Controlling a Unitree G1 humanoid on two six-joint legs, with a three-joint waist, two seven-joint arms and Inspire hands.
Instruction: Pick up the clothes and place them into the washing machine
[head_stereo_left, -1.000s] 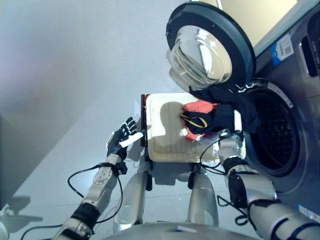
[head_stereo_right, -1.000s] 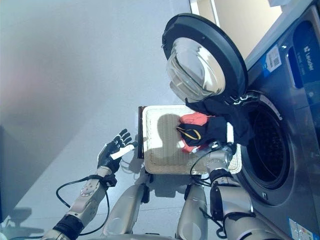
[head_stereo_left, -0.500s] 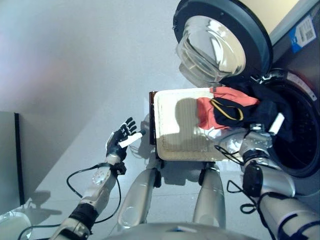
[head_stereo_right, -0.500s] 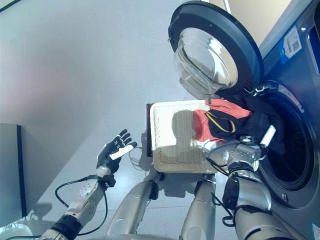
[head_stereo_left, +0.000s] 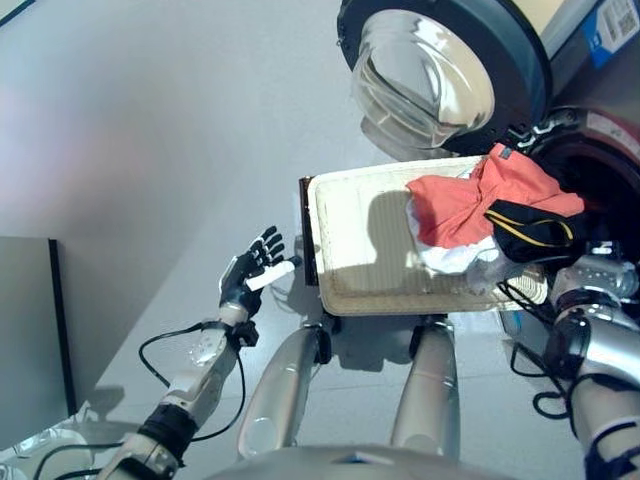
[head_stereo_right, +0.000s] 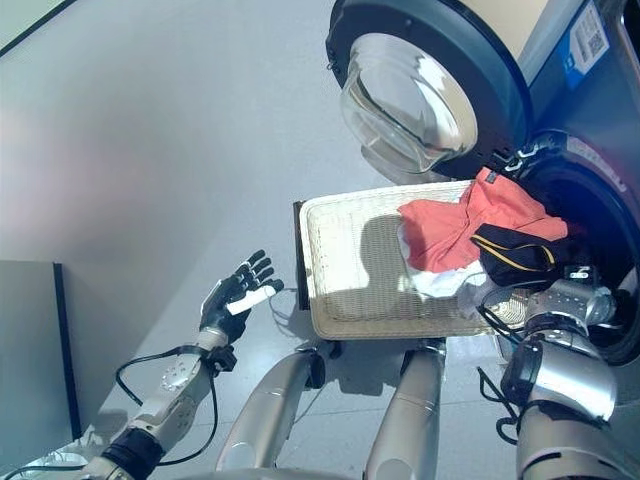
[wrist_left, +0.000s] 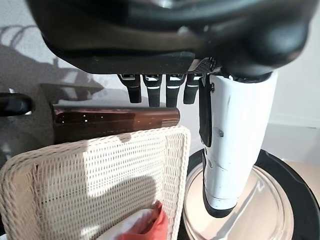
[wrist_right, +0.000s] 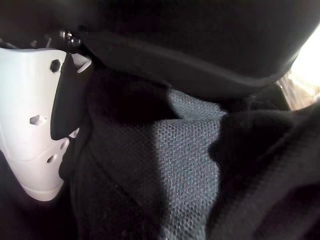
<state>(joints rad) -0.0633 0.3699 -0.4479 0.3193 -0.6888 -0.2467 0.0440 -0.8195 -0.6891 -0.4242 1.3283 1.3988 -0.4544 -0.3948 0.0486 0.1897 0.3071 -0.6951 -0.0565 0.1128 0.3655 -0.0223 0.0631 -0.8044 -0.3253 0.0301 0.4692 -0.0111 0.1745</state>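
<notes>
The washing machine stands at the robot's right, its round door swung wide and its dark drum mouth exposed. Before the robot a pale wicker basket rests on a dark brown stand that shows along its outer edge. The clothes, a coral garment, a black piece with yellow trim and a white one beneath, lie bunched over the basket's machine-side rim, the dark piece trailing into the drum mouth. The right hand is buried in dark mesh fabric; its white-covered thumb shows pressed against the cloth, and the fingers grip it. The left hand hangs well apart from the basket over bare floor, fingers spread and holding nothing. The main risk, in my judgement, is that the bundle snags on the drum's lip or the basket rim as the arm carries it across, so that loose pieces, the white one especially, slip out and drop between basket and machine; a shallow hold on only the dark layer would cause exactly this.
</notes>
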